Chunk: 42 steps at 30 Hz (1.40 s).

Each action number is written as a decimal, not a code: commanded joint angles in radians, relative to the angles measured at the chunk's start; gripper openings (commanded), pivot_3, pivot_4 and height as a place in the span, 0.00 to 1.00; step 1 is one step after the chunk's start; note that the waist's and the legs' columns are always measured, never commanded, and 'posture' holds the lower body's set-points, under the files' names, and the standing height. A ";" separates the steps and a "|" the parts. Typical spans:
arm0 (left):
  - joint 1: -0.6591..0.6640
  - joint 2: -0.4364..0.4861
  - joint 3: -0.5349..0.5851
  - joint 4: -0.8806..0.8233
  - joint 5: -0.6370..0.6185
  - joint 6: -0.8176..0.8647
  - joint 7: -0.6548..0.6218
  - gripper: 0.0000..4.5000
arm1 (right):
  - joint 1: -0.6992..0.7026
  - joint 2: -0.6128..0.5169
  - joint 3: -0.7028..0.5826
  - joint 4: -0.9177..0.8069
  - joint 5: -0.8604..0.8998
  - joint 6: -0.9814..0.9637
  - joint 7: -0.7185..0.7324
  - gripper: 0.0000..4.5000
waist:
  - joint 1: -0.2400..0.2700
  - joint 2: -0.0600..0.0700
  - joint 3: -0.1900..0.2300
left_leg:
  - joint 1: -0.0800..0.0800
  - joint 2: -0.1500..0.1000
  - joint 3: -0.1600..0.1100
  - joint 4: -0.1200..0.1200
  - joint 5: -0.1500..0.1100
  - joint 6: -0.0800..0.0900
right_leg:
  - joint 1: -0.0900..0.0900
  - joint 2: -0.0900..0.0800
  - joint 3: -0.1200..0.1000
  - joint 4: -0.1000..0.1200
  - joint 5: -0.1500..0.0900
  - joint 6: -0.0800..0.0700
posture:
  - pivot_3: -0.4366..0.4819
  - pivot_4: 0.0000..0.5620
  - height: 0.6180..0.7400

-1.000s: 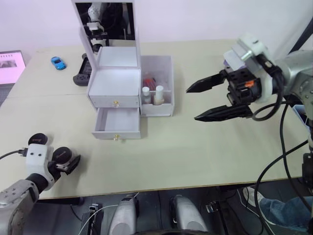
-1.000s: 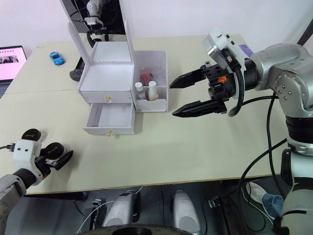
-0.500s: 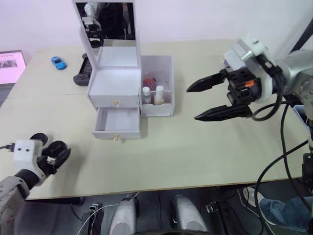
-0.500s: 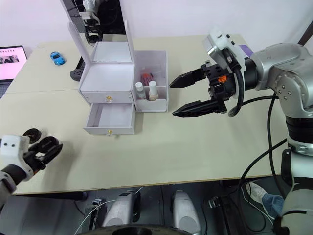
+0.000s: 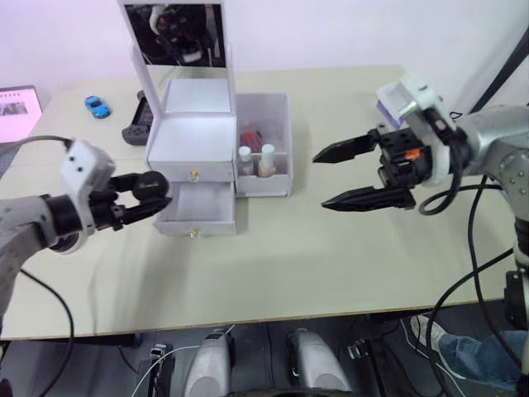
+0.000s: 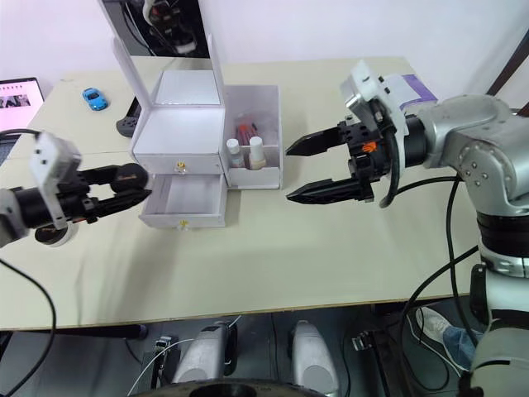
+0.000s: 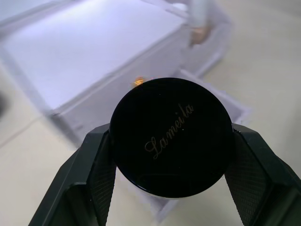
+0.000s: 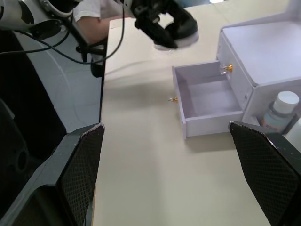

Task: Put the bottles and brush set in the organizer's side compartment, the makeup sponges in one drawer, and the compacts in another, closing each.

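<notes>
My left gripper (image 5: 151, 188) is shut on a round black compact (image 7: 171, 136) with gold lettering and holds it just left of the organizer's open lower drawer (image 5: 198, 208). The white organizer (image 5: 197, 139) has its mirror lid up and its upper drawer shut. Its side compartment (image 5: 288, 141) holds two white-capped bottles (image 5: 246, 160) with red items behind them. The open drawer looks empty in the right wrist view. My right gripper (image 5: 357, 174) hangs open over the table to the right of the organizer, holding nothing.
A blue toy car (image 5: 97, 105) and a black controller (image 5: 134, 126) lie at the back left, and a screen (image 5: 16, 103) stands at the left edge. A purple item (image 6: 411, 83) sits behind my right arm.
My left arm lifted the compact from the table's near-left corner and carried it up to the open lower drawer. The right gripper stayed open and barely shifted.
</notes>
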 commanded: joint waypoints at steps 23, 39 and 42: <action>-0.188 -0.098 -0.271 0.235 0.279 -0.116 -0.040 0.59 | 0.122 -0.054 -0.165 -0.165 0.147 0.043 -0.164 1.00 | 0.004 0.000 0.000 | -0.001 0.002 0.000 0.002 0.000 0.000 | -0.001 0.004 0.001 0.002 0.000 0.000 | 0.48 0.27 1.00; -0.119 -0.076 -0.089 0.172 0.193 -0.045 -0.051 0.99 | 0.110 -0.059 -0.145 -0.141 0.141 0.025 -0.148 1.00 | -0.002 0.000 0.000 | -0.001 0.002 -0.001 0.002 0.000 0.000 | -0.001 0.004 0.001 0.002 0.000 0.000 | 0.48 0.27 1.00; -0.051 -0.078 0.036 0.124 0.120 -0.018 -0.058 0.99 | 0.100 -0.059 -0.128 -0.127 0.115 0.006 -0.143 1.00 | -0.001 0.000 0.000 | 0.000 0.003 -0.001 0.002 0.000 0.000 | -0.001 0.004 0.001 0.002 0.000 0.000 | 0.48 0.27 1.00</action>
